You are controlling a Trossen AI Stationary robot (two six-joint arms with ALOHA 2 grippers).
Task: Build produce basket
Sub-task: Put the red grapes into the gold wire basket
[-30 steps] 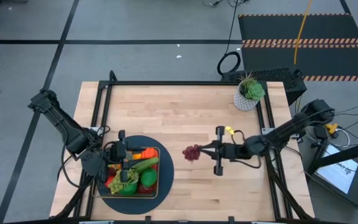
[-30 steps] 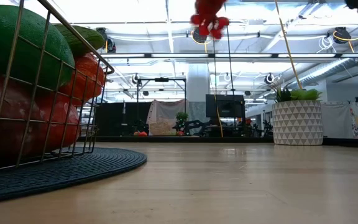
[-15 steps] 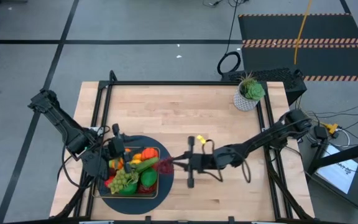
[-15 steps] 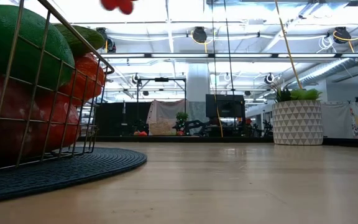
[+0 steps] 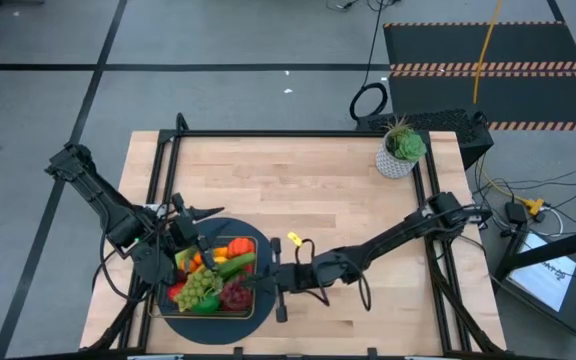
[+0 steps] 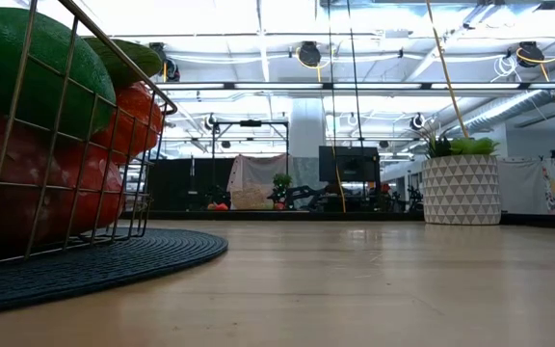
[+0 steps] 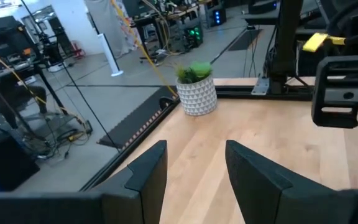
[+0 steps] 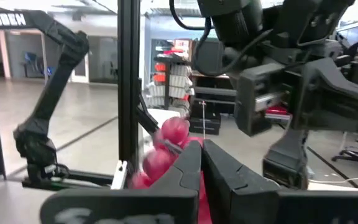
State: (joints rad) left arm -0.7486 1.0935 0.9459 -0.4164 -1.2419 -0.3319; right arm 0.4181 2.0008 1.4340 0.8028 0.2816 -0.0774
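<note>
The dark wire basket (image 5: 254,262) stands on a round dark mat (image 5: 165,308) at the near left, holding green grapes (image 5: 200,288), an orange and red and green pieces; the low view shows its wall (image 6: 114,125) close up. My right gripper (image 5: 256,287) reaches in level from the right, shut on a bunch of dark red grapes (image 5: 235,295) over the basket's near right corner. My left gripper (image 5: 209,212) stands open and empty above the basket's far edge, pointing across the table toward the plant; its fingers (image 7: 151,171) frame bare tabletop. My right gripper pinches the red grape bunch between its two fingers (image 8: 188,163), coming level from the table's right side. The berries (image 8: 166,134) bulge out beside and beyond the fingertips. The fingers hide which part they are on. Whether the bunch rests on the produce below cannot be told.
A potted green plant (image 5: 401,150) in a white patterned pot stands at the far right corner, also in the low view (image 6: 461,183). Bare wood tabletop (image 5: 308,190) spreads between it and the mat. A black frame rail (image 5: 298,133) runs along the table's edges.
My right gripper has travelled from mid-table toward the left edge, carrying the red grapes to above the basket's near right corner. My left gripper has swung up off the basket and turned toward the far right, leaving the green grapes uncovered.
</note>
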